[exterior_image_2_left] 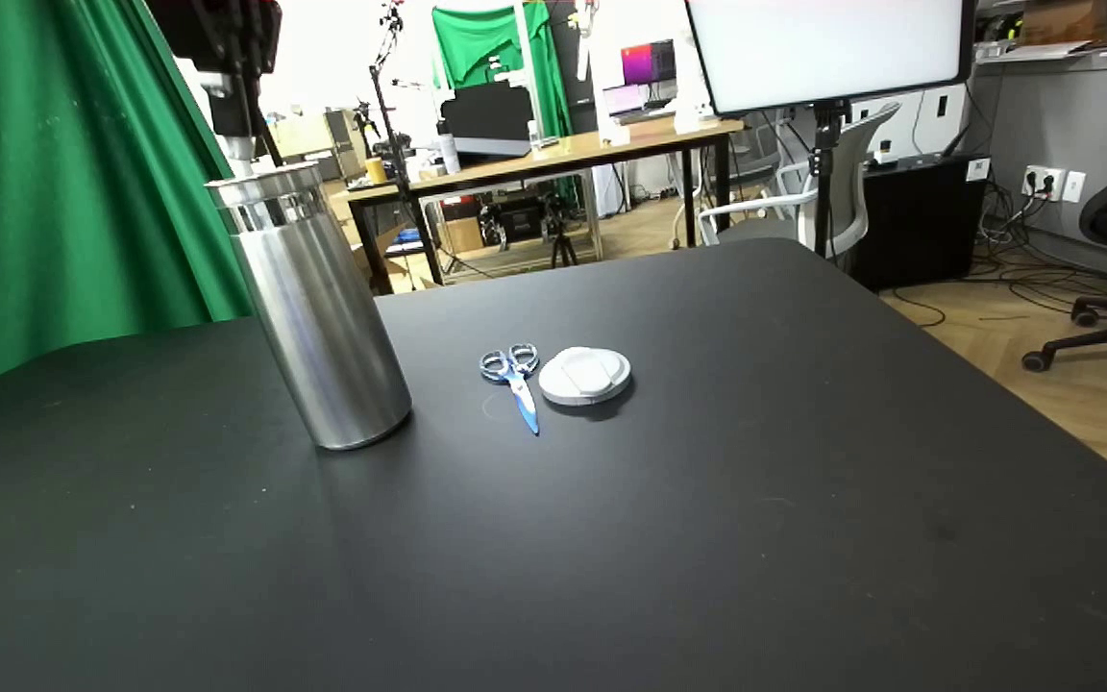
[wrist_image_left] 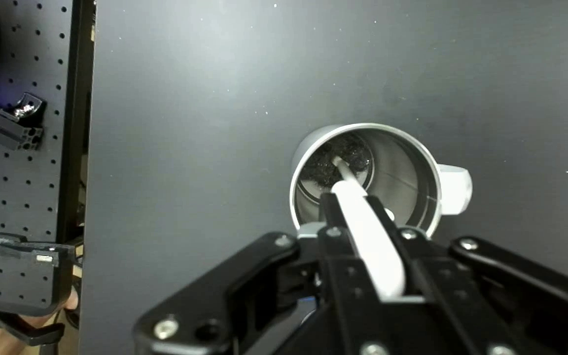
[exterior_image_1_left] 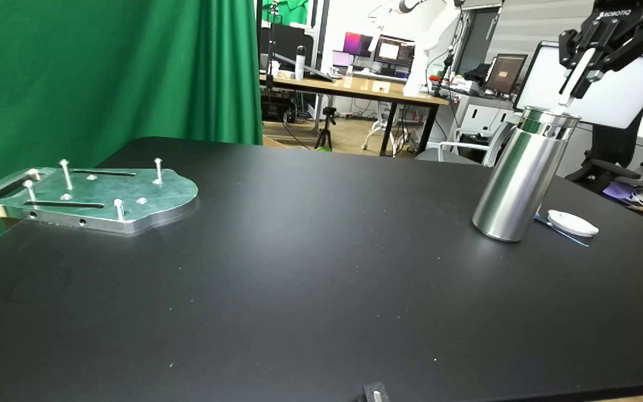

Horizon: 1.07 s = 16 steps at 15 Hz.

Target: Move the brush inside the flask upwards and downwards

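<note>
The silver flask (exterior_image_1_left: 522, 178) stands on the black table and also shows in an exterior view (exterior_image_2_left: 328, 317). In the wrist view I look down into its open mouth past the rim (wrist_image_left: 429, 162). My gripper (exterior_image_1_left: 572, 92) is above the mouth and shut on the white handle of the brush (exterior_image_1_left: 582, 66). In the wrist view the handle (wrist_image_left: 370, 241) lies between the fingertips (wrist_image_left: 352, 198). Its thin pale rod runs down into the flask. A dark, rough mass at the flask bottom looks like bristles. The exterior views hide the brush's lower part.
Beside the flask lie blue scissors (exterior_image_2_left: 518, 380) and a round white lid (exterior_image_2_left: 584, 375). A metal plate with pegs (exterior_image_1_left: 104, 195) lies at the table's far end. In the wrist view a white tab (wrist_image_left: 455, 190) shows against the rim; I cannot tell whether it is attached.
</note>
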Each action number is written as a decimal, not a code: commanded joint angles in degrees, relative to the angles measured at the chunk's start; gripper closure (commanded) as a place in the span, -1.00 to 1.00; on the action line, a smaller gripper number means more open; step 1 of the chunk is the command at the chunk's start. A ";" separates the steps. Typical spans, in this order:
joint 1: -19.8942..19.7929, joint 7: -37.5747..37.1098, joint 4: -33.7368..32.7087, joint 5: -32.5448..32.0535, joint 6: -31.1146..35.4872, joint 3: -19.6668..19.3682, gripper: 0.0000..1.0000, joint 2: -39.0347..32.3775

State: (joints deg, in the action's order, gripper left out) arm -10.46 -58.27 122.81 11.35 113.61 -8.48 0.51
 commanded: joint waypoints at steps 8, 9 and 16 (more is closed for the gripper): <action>0.36 -0.95 -0.16 -3.48 -2.79 1.68 0.93 13.47; 0.25 -0.88 -0.29 -3.56 -3.06 1.94 0.93 13.83; -0.22 0.17 -0.22 -1.07 -2.09 1.11 0.93 7.43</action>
State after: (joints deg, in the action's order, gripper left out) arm -10.30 -58.19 123.24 9.20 111.35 -6.84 11.79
